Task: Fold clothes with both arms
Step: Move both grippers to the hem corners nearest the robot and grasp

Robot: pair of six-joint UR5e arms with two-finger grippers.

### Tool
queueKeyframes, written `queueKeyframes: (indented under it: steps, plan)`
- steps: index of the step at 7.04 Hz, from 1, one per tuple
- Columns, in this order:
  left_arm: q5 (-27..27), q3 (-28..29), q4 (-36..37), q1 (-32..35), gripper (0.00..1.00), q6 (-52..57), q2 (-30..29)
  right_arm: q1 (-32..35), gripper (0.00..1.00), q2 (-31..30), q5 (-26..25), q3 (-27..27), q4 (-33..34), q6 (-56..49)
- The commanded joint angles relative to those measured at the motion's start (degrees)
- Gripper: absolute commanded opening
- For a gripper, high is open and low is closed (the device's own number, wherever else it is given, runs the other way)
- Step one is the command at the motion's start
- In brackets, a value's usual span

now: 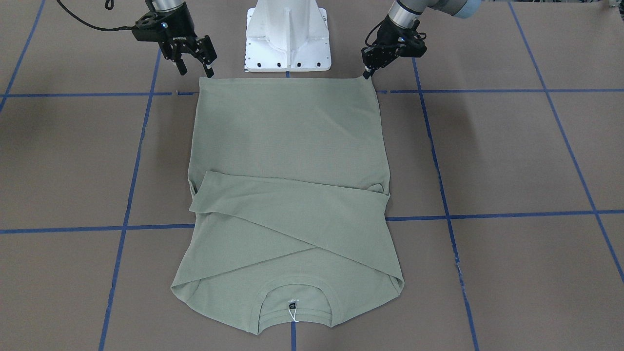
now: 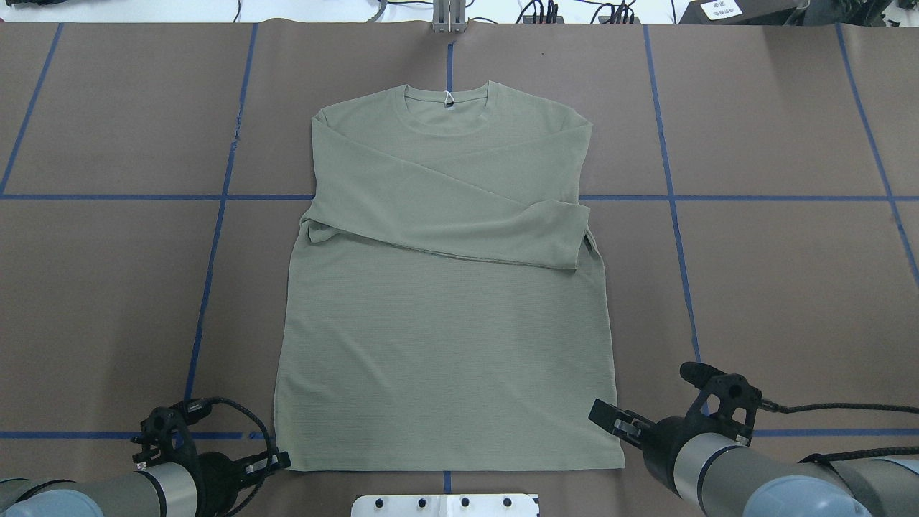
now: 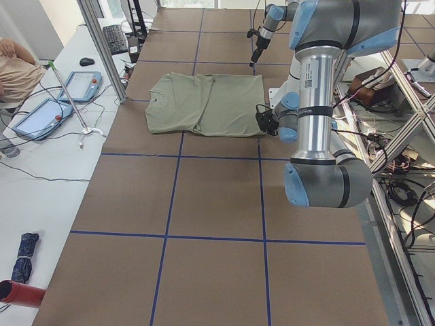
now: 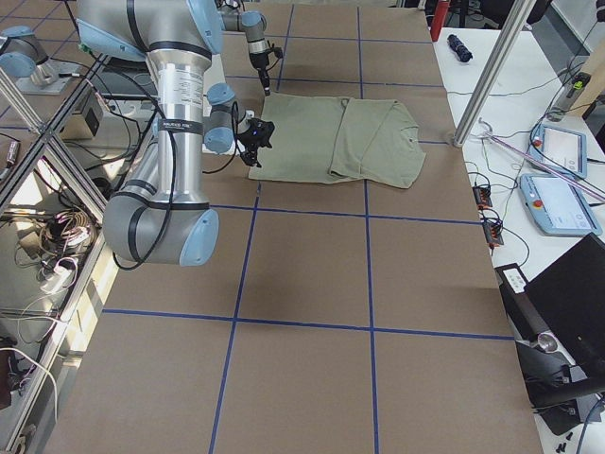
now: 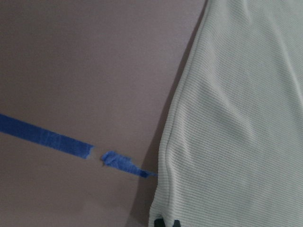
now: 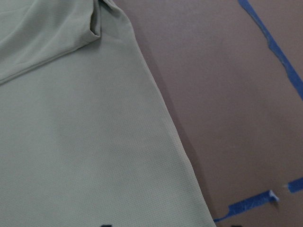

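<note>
Brown table point(image 1: 512, 156): we are finding the shirt point(image 1: 287, 146) lying flat on it, sleeves already crossed. Left gripper point(image 1: 366, 73) jaws are sitting narrow at one hem corner, right gripper point(image 1: 197, 71) jaws wide beside the other. We are judging the body folds not yet done.

Flat sage-green shirt point(image 1: 287, 141), sleeves across it, left gripper point(image 1: 367, 72) and right gripper point(image 1: 196, 70) at hem corners

Sage-green shirt point(image 2: 445, 345) (finely ribbed), blue-taped brown table point(image 2: 790, 287)

A robotics lab: blue-taped table point(image 3: 204, 204), teach pendants point(image 3: 80, 86), keyboard point(image 3: 117, 39), aluminium framing point(image 3: 103, 47).
</note>
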State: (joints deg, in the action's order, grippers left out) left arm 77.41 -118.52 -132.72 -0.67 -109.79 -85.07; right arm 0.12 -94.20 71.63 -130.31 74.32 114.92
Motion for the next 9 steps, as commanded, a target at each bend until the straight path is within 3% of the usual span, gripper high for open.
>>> queueKeyframes:
  steps: [1,3,9]
  plan:
    - [0.3,-1.4,0.0,0.2,0.0,0.1,-0.3,-3.5,0.74,0.8,-0.7,1.2,4.0,8.3]
    - [0.5,-1.5,-0.1,0.1,0.0,0.1,-0.3,-4.1,0.79,5.5,-2.5,6.4,6.1,8.4]
    - [0.2,-1.4,-0.3,0.1,0.0,0.0,-0.5,-5.1,0.75,5.4,-2.9,7.3,8.7,8.3]
